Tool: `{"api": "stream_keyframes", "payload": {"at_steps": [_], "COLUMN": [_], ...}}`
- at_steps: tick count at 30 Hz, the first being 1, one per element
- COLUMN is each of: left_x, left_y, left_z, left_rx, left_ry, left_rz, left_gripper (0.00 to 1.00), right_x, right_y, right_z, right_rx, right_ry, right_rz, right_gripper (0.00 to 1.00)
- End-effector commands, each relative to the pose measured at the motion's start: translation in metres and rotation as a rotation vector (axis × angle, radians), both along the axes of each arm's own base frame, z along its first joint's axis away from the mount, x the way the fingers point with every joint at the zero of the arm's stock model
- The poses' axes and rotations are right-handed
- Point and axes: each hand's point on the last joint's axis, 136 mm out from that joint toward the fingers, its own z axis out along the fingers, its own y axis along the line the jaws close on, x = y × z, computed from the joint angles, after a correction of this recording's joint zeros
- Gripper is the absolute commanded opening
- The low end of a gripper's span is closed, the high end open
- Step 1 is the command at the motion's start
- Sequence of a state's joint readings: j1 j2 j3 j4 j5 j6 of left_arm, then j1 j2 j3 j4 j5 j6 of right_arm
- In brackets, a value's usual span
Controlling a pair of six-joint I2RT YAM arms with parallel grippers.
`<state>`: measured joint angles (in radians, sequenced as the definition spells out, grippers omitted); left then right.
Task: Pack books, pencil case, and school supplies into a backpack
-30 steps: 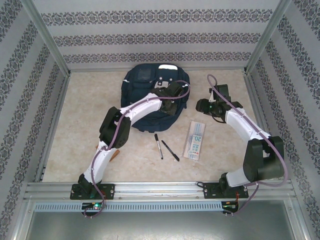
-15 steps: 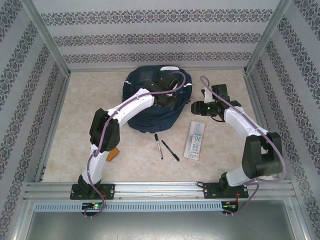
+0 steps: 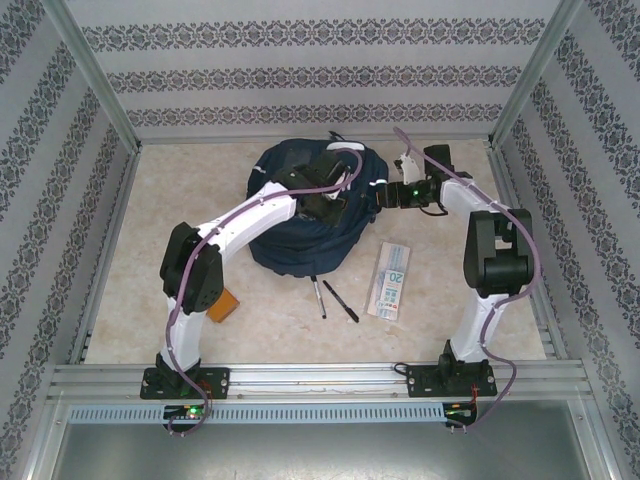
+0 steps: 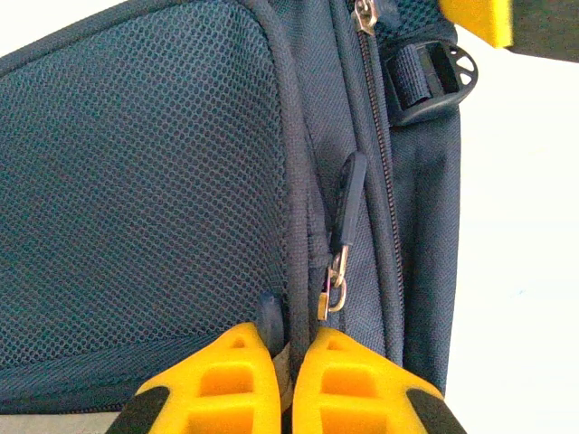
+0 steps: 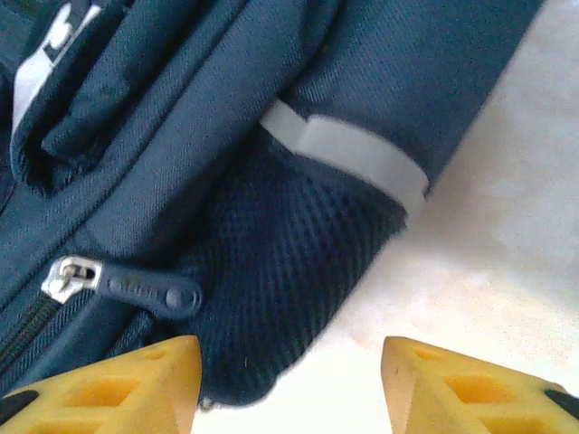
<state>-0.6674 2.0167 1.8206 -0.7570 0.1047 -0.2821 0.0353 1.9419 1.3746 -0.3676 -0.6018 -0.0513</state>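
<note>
Left hand point(image 4: 289, 380) is clamped shut, pinching the piping seam of the backpack point(image 3: 300, 245) beside a mesh panel; a zipper pull point(image 4: 348, 199) hangs just at 1 o'clock of the fingertips. Right hand point(image 5: 285, 380) is open, jaws wide, straddling the mesh corner of the pack at the bag's 3 o'clock side. A second zipper pull point(image 5: 145, 291) lies at 10 o'clock of it, not yet grasped.

Looks like the bag-opening step. My read:
- hold the left pinch as the anchor; don't lift, or the bag slides
- shift the right hand toward 10 o'clock and close on the rubber tab, not the mesh
- pull along the zip track with fabric kept taut; slack will jam the slider

Packing not started, by the look of it. Two pens point(image 3: 318, 297) point(image 3: 340, 301) lie at 6 o'clock of the backpack, the pencil case point(image 3: 390, 281) at 4 o'clock, the orange-brown booklet point(image 3: 222, 303) at 8 o'clock, partly behind the left arm. All well apart from both hands.

Surface point(image 3: 170, 220) is beige, marbled, smooth, so probably low friction under the bag. Patterned striped walls point(image 3: 300, 80) close it on three sides; an aluminium rail point(image 3: 320, 378) carries the arm bases at the near edge.
</note>
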Motion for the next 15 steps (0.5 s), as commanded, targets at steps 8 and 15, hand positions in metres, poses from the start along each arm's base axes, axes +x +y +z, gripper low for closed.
{"api": "stream_keyframes", "payload": {"at_steps": [8, 15], "left_x": [0.002, 0.001], "left_y": [-0.012, -0.018], "left_z": [0.053, 0.057], "left_rx": [-0.157, -0.18], "left_ry": [-0.104, -0.112], "left_rz": [-0.02, -0.062], "left_gripper": [0.0, 0.0], "right_x": [-0.018, -0.036], "right_y": [0.043, 0.06], "right_z": [0.017, 0.021], "right_rx": [0.035, 0.041], "right_ry": [-0.069, -0.075], "right_rz": [0.295, 0.458], "right_gripper": [0.55, 0.53]}}
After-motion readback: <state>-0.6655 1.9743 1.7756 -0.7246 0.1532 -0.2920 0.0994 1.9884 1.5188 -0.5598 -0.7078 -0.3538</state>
